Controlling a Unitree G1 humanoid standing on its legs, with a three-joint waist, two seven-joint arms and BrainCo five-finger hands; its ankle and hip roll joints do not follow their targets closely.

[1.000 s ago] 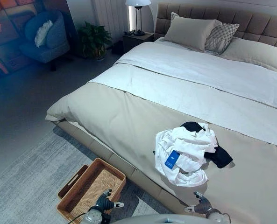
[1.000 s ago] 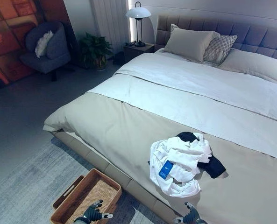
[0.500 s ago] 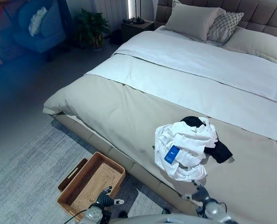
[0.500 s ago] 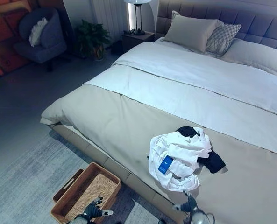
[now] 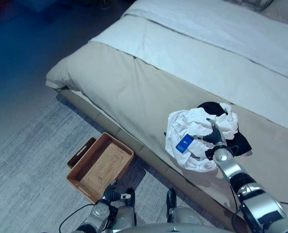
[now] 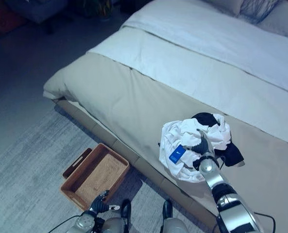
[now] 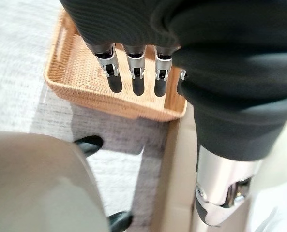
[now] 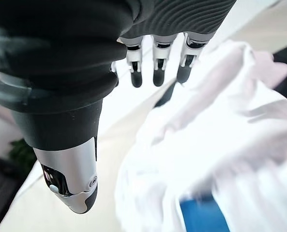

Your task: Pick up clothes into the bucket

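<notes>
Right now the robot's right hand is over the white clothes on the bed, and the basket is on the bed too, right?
Not quite. The right hand is over the white clothes on the bed, but the basket sits on the floor beside the bed, as the right eye view shows.

1. no text, number or sign can be read anywhere in the views.
2. a blue tag (image 5: 184,143) is seen on the white clothes (image 5: 194,138) lying on the bed (image 5: 134,92); a small pale mark is carried on it, but it is too small to be made out.
3. no label or print is seen on the woven basket (image 5: 101,166).
</notes>
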